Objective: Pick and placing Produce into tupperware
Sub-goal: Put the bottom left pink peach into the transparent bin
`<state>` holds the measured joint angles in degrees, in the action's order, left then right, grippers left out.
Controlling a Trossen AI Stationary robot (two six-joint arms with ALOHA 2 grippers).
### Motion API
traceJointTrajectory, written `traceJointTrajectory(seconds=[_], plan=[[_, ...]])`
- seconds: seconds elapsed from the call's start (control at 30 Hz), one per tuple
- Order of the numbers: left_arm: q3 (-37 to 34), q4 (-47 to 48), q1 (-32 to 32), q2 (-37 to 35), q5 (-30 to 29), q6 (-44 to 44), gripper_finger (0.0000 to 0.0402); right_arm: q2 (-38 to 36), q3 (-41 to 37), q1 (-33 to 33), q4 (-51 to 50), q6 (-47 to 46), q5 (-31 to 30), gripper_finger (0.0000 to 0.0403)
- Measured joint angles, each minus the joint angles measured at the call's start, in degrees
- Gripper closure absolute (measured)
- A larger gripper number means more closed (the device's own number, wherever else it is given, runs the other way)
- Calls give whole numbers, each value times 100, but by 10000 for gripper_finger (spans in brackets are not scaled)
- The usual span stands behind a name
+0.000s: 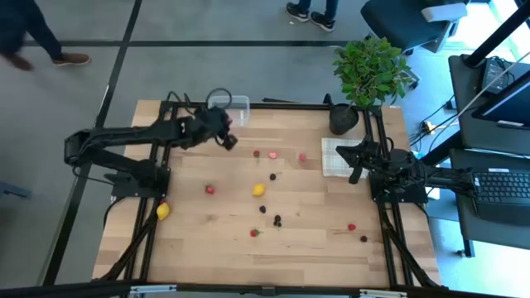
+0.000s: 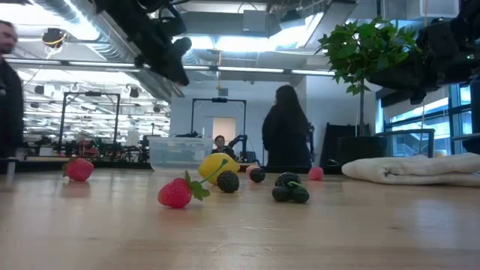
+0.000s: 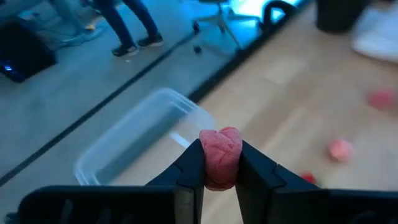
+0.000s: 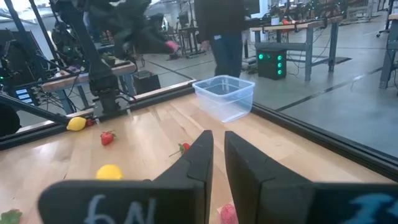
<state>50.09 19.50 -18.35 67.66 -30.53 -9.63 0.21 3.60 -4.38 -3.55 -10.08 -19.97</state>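
From above, we are seeing the left arm reaching across the back of the table (image 1: 207, 248), its left gripper (image 1: 228, 136) hanging just beside the clear tupperware (image 1: 234, 106), which is sitting at the table's far edge. The right arm is lying folded at the right side, its right gripper (image 1: 358, 170) resting over the white checked cloth (image 1: 333, 157). Produce is lying scattered over the wood: a yellow lemon (image 1: 259, 189) near the middle, another lemon (image 1: 163, 211) at the left edge, red berries and dark berries between them.

At table height, we are looking past a strawberry (image 2: 175, 193) with a green stalk, a dark berry cluster (image 2: 289, 189) and the yellow lemon behind them; the left arm is showing only as a dark shape high overhead. A person in dark clothes (image 2: 286, 131) is standing in the room beyond.

Through the left wrist camera, we are seeing what the other views are hiding: the fingers (image 3: 193, 171) are pinching a pink raspberry (image 3: 221, 155), raised above the wood, with the tupperware just ahead.

Through the right wrist camera, the right gripper's fingers (image 4: 199, 158) are standing close together, holding nothing, and the tupperware is appearing well apart across the table.
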Motion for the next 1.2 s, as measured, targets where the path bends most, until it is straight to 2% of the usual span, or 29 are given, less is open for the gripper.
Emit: traceJointTrajectory(seconds=[0.13,0.37,0.47,0.67,0.87,1.03,1.2], plan=[[-2,-149,-639,140,41,21,334,0,0,1,7,-7,1,358],[80,-302,-1605,763,1033,-48,331,0,0,1,128,6,3,358],[322,-202,-1833,1156,1240,-48,339,0,0,0,125,6,3,358],[1245,407,-2175,2022,1729,-135,336,0,0,0,125,8,2,358],[2037,1160,-2339,2838,1947,-205,328,0,0,2,121,6,2,358],[2282,1398,-2363,3353,1984,-203,338,0,0,0,116,6,2,358],[2310,1465,-2440,3697,2263,-220,332,0,0,0,109,-19,3,358]])
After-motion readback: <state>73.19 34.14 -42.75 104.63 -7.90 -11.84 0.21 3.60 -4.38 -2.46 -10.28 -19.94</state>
